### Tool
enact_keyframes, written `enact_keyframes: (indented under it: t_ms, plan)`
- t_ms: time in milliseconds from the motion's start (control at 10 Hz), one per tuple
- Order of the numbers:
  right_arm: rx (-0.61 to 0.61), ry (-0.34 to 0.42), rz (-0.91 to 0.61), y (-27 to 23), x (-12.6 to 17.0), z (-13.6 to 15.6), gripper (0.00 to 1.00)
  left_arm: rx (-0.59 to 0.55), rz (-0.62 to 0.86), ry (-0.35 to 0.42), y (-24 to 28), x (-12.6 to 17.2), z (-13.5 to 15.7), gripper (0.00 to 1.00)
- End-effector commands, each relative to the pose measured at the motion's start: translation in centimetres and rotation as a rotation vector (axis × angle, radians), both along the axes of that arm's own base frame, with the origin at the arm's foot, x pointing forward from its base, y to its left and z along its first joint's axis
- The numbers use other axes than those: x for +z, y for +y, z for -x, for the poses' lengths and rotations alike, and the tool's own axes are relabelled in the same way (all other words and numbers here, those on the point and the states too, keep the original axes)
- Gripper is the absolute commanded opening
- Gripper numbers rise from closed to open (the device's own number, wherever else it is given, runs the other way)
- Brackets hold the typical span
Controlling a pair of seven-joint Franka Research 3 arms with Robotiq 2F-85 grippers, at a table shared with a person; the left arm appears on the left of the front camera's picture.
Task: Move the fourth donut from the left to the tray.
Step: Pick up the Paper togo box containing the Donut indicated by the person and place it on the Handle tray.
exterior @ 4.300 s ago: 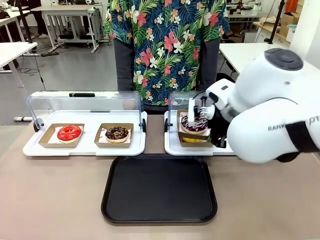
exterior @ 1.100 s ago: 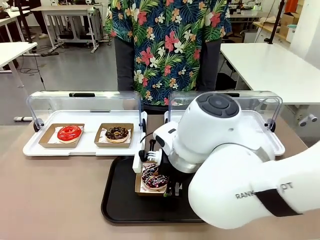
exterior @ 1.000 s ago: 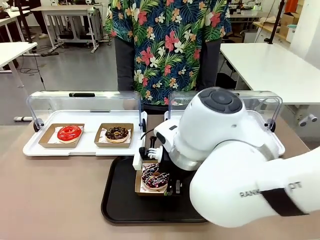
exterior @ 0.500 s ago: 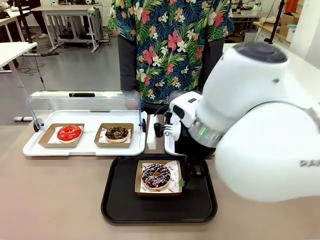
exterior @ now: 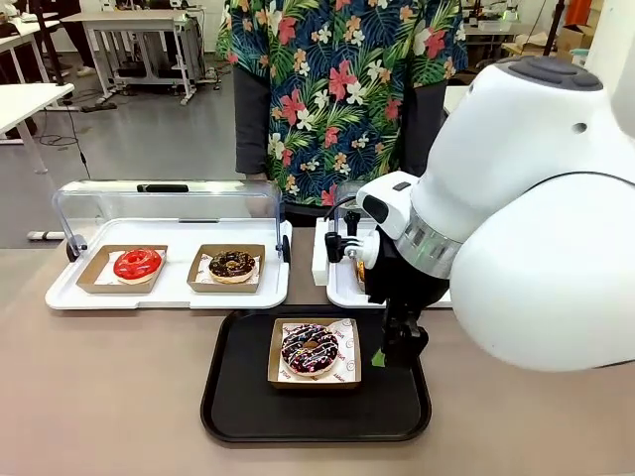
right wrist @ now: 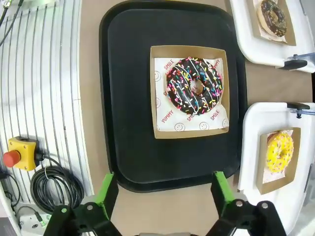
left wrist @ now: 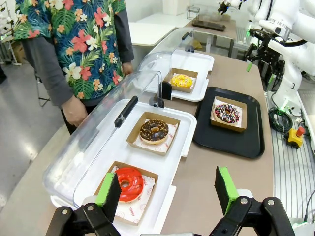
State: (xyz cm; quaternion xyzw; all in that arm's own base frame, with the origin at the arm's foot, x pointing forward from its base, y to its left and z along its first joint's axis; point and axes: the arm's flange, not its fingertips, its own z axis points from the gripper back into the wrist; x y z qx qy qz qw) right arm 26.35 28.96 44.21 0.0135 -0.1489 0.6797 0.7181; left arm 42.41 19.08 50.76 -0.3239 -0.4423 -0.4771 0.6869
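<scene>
**Donut resting on tray, both pincers spread wide**

Right gripper (right wrist: 162,196) is hanging above the tray's edge with jaws spread wide, gripping nothing; in the front view it (exterior: 389,355) is sitting at 3 o'clock of the donut holder. Fourth donut (right wrist: 194,85), chocolate-glazed with white stripes and colourful sprinkles, is lying in its cardboard holder (right wrist: 189,129) on the tray (right wrist: 128,98), at 12 o'clock of the fingers. Yellow donut (right wrist: 279,151) is sitting at 3 o'clock. Left gripper (left wrist: 167,189) is likewise standing wide and empty, with red donut (left wrist: 129,183) at 9 o'clock.
</scene>
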Motion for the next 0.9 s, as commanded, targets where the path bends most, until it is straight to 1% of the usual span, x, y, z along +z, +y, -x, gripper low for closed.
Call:
enact_keyframes:
  t_ms: [0, 800]
  plan:
    - [-0.011, -0.021, -0.002, 0.39, -0.08, -0.02, 1.0, -0.007, 0.005, -0.005, -0.15, 0.17, 0.12, 1.0]
    - [-0.011, -0.021, -0.002, 0.39, -0.08, -0.02, 1.0, -0.007, 0.005, -0.005, -0.15, 0.17, 0.12, 1.0]
